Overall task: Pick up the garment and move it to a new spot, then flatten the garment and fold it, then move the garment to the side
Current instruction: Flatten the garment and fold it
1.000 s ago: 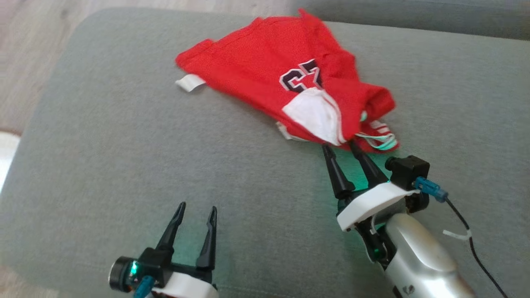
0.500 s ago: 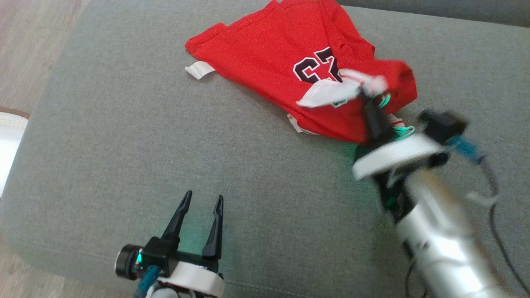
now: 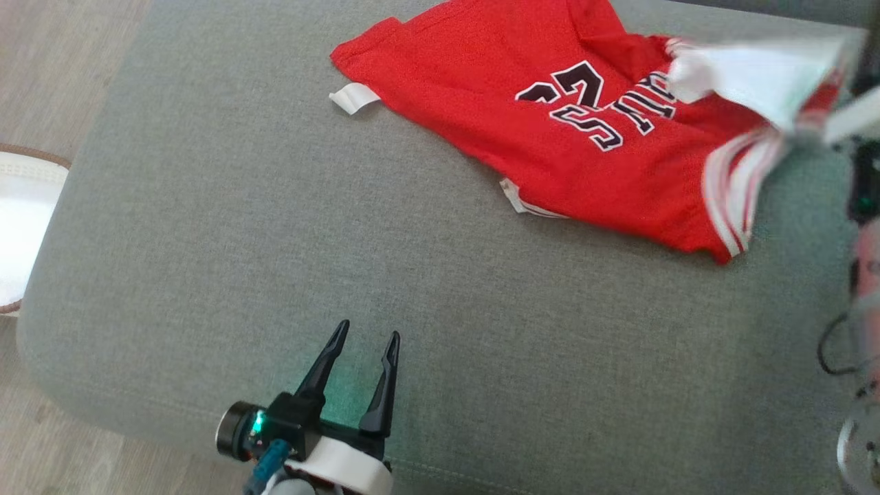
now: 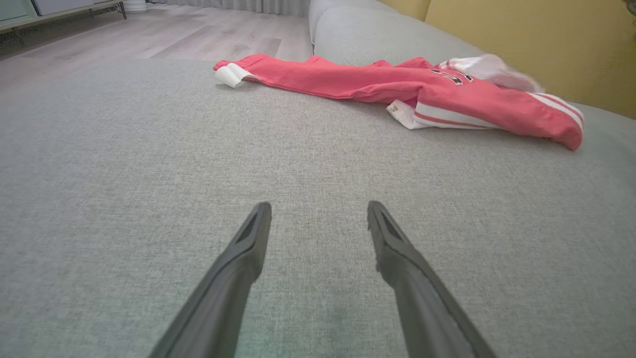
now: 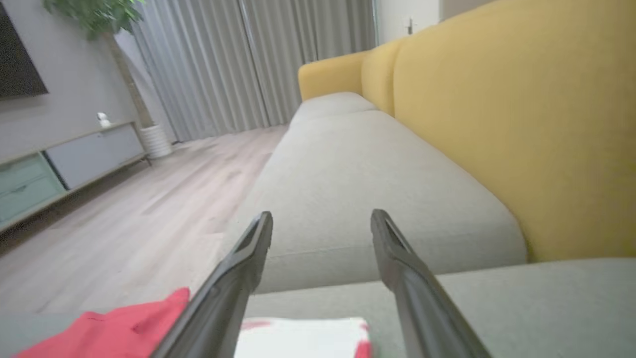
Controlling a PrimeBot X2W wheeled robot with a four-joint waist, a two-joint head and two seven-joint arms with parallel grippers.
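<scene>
Left fingers (image 3: 322, 364) gape near cushion (image 3: 206, 240) edge; garment's (image 3: 550, 137) sleeve (image 3: 749, 65) maybe raised.

On the jersey (image 3: 522, 130), the white sleeve (image 3: 749, 65) was smeared by motion at the far right; the picture's edge cut off the blurred right arm (image 3: 865, 206).

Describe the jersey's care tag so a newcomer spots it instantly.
On the grey sofa cushion lies the red garment, lettering up. At its corner nearest the wooden floor, far from the sleeves, the care tag sticks out onto the cushion. It is plain white, unlike the red-striped white sleeves.
</scene>
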